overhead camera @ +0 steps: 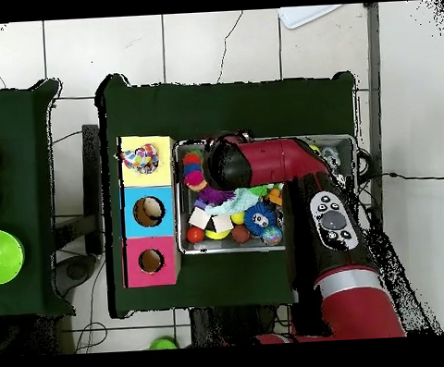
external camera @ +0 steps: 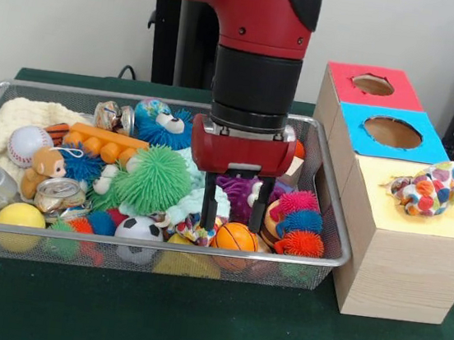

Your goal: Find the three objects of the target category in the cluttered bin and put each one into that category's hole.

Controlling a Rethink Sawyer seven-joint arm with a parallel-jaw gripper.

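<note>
Your hand [external camera: 235, 208] is down in the cluttered bin [external camera: 332, 224], fingers parted above the orange ball, with a spotted cloth piece [external camera: 196, 233] wedged beside it. Nothing is gripped yet. Another spotted cloth [external camera: 434, 189] sits bunched over the yellow box top [external camera: 436, 225], covering the hole. The bin's front rim is close; straight up looks like the clearest exit.

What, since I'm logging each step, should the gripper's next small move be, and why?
Probably nudge sideways over the small white cloth piece with coloured spots and close on it. The gripper hangs open, low inside the silver wire-mesh basket. One finger stands right beside that cloth, and the orange basketball sits below the gap.
</note>
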